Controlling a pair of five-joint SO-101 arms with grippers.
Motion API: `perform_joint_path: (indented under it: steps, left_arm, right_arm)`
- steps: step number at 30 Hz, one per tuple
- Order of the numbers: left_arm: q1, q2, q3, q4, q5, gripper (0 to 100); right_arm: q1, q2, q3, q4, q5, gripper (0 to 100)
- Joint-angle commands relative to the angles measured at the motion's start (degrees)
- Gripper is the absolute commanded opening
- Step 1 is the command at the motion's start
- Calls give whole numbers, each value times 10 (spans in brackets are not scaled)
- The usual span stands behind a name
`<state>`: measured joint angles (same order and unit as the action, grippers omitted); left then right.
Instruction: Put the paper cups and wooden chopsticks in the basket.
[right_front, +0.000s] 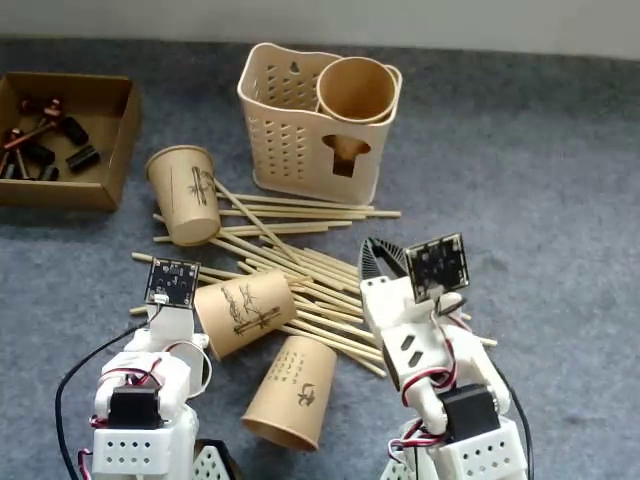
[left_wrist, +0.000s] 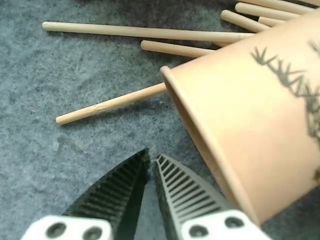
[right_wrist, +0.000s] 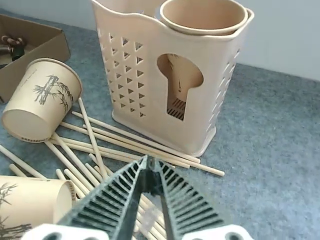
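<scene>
A beige plastic basket (right_front: 296, 135) stands at the back with one paper cup (right_front: 357, 88) upright inside it. Three more cups lie on their sides: one (right_front: 185, 195) left of the basket, one (right_front: 245, 312) in the middle, one (right_front: 293, 392) near the front. Wooden chopsticks (right_front: 300, 265) are strewn across the carpet between them. My left gripper (left_wrist: 150, 161) is shut and empty, low over the carpet beside the rim of the middle cup (left_wrist: 260, 115). My right gripper (right_wrist: 150, 164) is shut and empty, above the chopsticks (right_wrist: 130, 140) and pointing at the basket (right_wrist: 150, 85).
A cardboard box (right_front: 110, 150) with small dark parts sits at the back left. Grey carpet covers the table, with open room to the right of the basket and the right arm.
</scene>
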<state>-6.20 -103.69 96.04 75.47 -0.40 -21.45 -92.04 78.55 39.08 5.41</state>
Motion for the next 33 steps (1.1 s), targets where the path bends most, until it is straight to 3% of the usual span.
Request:
perform_joint_path:
  steps: [1,7,14,21,33]
  left_arm:
    - [8,-3,12,2,-1,7]
    - [8,-3,12,2,-1,7]
    - [8,-3,12,2,-1,7]
    - [9,-3,12,2,-1,7]
    - [4,-3,-15,6,-4,7]
  right_arm:
    - [7,-53,19,-16,7,5]
    - [39,-138,106,-16,7,6]
    - [114,-129,157,-16,3,6]
    - [129,-126,231,-15,3,6]
    - [138,-129,240,145,3,5]
